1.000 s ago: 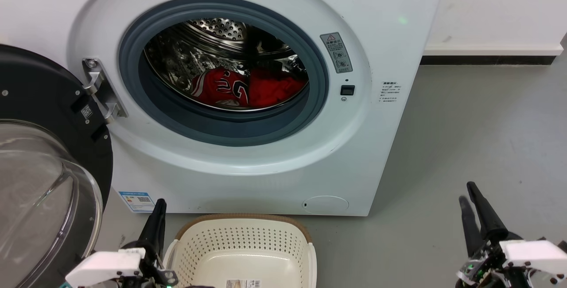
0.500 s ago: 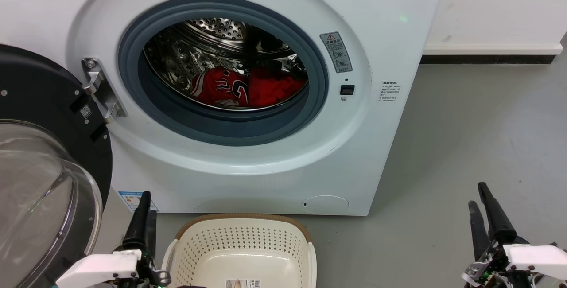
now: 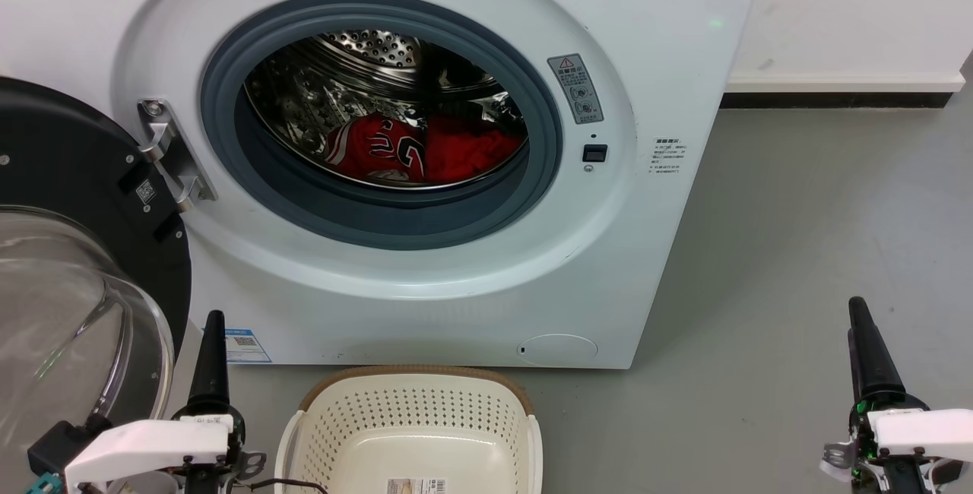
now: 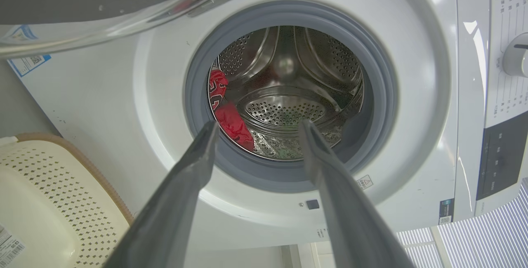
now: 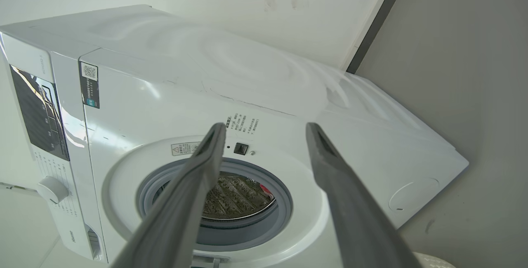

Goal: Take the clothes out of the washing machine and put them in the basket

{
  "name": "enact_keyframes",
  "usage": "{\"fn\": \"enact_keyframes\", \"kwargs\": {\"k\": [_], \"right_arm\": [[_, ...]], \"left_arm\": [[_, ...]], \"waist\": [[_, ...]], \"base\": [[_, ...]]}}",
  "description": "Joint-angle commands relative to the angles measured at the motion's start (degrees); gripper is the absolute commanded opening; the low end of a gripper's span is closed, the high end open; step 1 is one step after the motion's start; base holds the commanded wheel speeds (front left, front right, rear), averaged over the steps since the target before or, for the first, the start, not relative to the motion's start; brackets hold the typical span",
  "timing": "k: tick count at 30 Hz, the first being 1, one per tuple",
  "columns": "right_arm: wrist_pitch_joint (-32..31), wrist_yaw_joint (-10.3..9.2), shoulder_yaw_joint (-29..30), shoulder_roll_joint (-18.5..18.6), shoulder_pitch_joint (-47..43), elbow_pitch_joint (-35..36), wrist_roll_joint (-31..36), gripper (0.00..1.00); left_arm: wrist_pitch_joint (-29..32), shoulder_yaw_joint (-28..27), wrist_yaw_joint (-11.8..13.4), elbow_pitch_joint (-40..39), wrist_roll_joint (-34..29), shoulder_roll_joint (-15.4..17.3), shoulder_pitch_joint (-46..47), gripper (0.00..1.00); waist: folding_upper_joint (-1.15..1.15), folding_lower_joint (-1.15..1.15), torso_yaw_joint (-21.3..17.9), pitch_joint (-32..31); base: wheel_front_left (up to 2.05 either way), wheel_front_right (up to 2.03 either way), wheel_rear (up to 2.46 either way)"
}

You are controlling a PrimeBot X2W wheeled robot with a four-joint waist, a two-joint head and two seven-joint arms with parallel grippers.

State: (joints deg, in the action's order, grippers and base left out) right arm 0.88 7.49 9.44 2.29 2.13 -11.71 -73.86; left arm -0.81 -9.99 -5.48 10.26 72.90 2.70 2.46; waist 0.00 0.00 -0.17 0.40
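Facing the washing machine (image 3: pixel 669 61), the left gripper (image 4: pixel 258 123) and right gripper (image 5: pixel 266 125) both gaped wide, holding nothing. Fetching had apparently not begun; the next move called for reaching inside for the clothes (image 3: pixel 426 150).

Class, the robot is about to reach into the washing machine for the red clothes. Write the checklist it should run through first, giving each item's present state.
1. The door of the washing machine is swung open: ok.
2. The clothes lie low in the drum: ok.
3. The left gripper has its jaws apart, holding nothing: ok.
4. The right gripper has its jaws apart, holding nothing: ok.
5. The basket stands on the floor before the machine: ok.
6. More garments hidden under the red ones: cannot tell.
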Motion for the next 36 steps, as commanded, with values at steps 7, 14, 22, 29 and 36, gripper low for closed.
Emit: {"fn": "enact_keyframes", "kwargs": {"k": [7, 14, 22, 29, 36], "right_arm": [[1.9, 0.00, -0.5, 0.4, 0.7, 5.3, 13.9, 1.00], [3.3, 0.00, -2.8, 0.4, 0.1, 9.9, 28.0, 1.00], [4.9, 0.00, -4.6, 0.5, -0.7, 13.1, 37.8, 1.00], [5.9, 0.00, -5.5, 0.5, -1.1, 14.8, 44.1, 1.00], [7.0, 0.00, -7.0, 0.6, -1.9, 15.9, 51.4, 1.00]], "left_arm": [[-2.0, 1.2, 4.0, -7.2, -10.5, 0.1, -0.2, 1.00], [-3.4, 2.6, 5.6, -10.6, -18.1, 0.1, -1.4, 1.00], [-4.9, 4.8, 5.7, -12.1, -24.6, 0.2, -2.9, 1.00], [-5.9, 5.8, 6.1, -13.4, -31.6, 0.2, -3.4, 1.00], [-7.1, 8.4, 8.0, -15.5, -41.0, 0.2, -3.7, 1.00]], "waist": [[0.00, 0.00, -0.1, 0.1], [0.00, 0.00, -0.2, 0.2], [0.00, 0.00, -0.2, 0.3], [0.00, 0.00, -0.2, 0.4], [0.00, 0.00, -0.1, 0.5]], "base": [[0.00, 0.00, 0.00], [0.00, 0.00, 0.00], [0.00, 0.00, 0.00], [0.00, 0.00, 0.00], [0.00, 0.00, 0.00]]}}
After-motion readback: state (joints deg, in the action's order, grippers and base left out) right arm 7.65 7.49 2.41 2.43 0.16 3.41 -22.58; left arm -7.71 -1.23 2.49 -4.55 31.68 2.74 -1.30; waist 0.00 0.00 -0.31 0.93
